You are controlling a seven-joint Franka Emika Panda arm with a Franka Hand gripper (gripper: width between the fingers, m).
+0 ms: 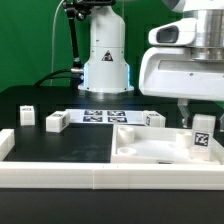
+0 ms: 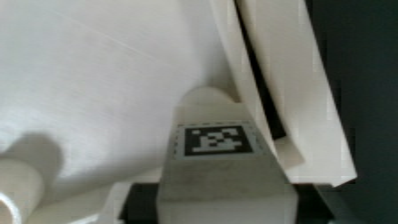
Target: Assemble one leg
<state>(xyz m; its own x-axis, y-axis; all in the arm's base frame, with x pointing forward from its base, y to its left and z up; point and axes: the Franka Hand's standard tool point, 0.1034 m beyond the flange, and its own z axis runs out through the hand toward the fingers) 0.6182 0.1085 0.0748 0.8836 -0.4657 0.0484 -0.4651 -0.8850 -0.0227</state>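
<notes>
My gripper (image 1: 199,118) is shut on a leg (image 1: 203,137), a small white post with a black-and-white tag, held upright. The leg stands over the near right corner of the large white panel (image 1: 146,151); I cannot tell whether it touches. In the wrist view the leg (image 2: 217,140) runs between the dark fingers (image 2: 150,200) of my gripper (image 2: 221,196), with the panel's surface (image 2: 107,90) below it and the panel's raised rim (image 2: 285,90) beside it. Three more legs lie on the black table: two at the exterior view's left (image 1: 25,114) (image 1: 56,121) and one behind the panel (image 1: 153,118).
The marker board (image 1: 105,116) lies flat at the table's middle, in front of the arm's white base (image 1: 105,65). A low white wall (image 1: 60,172) borders the table at the front and at the exterior view's left. A round white knob (image 2: 22,180) shows on the panel.
</notes>
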